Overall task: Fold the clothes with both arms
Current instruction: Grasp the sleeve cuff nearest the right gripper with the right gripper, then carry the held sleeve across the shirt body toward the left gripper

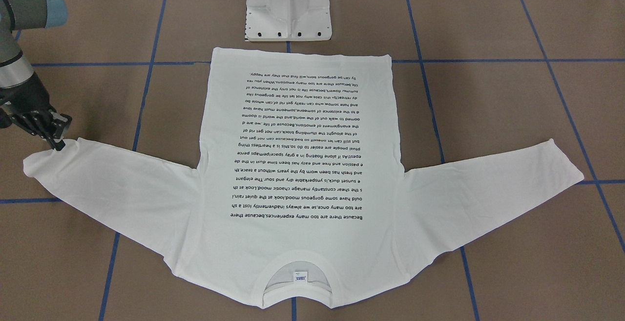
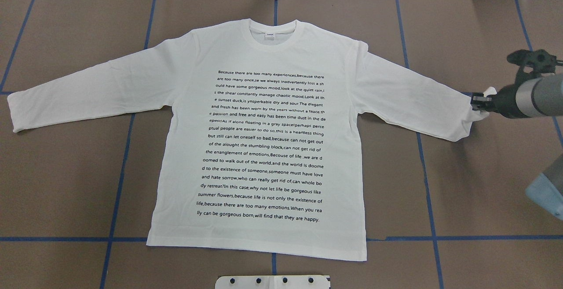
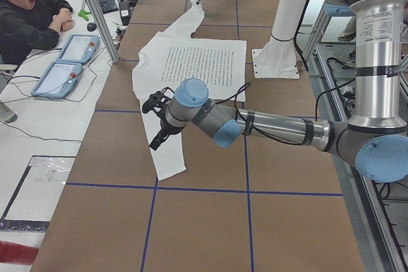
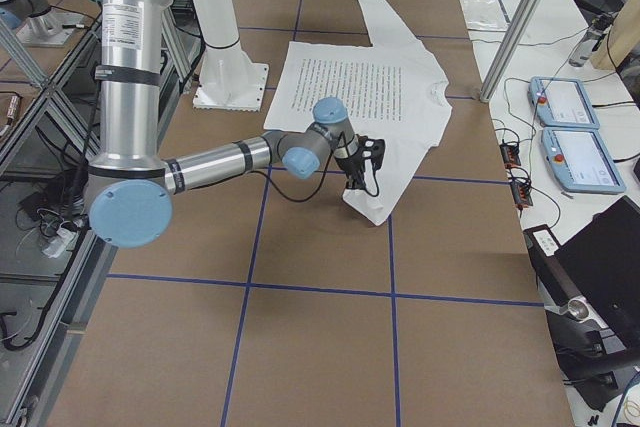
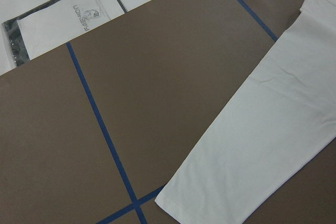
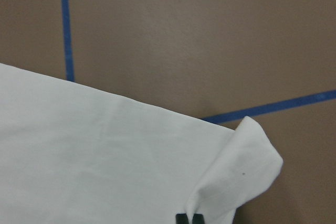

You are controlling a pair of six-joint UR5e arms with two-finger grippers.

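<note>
Shirt (image 2: 264,148), one, lies flat; right claw (image 2: 477,103) pinches cuff (image 2: 488,91), left claw (image 3: 158,139) hovers.

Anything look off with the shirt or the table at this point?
Only the cuff of the sleeve on the robot's right: its corner is turned up where the right gripper pinches it. The rest of the T-shirt lies flat, print up.

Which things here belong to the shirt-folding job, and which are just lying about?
Job:
T-shirt, spread flat
right gripper, pinching one sleeve cuff
left gripper, above the other sleeve

Lying about:
pedestal base
tablets on the side bench
plastic package
</note>
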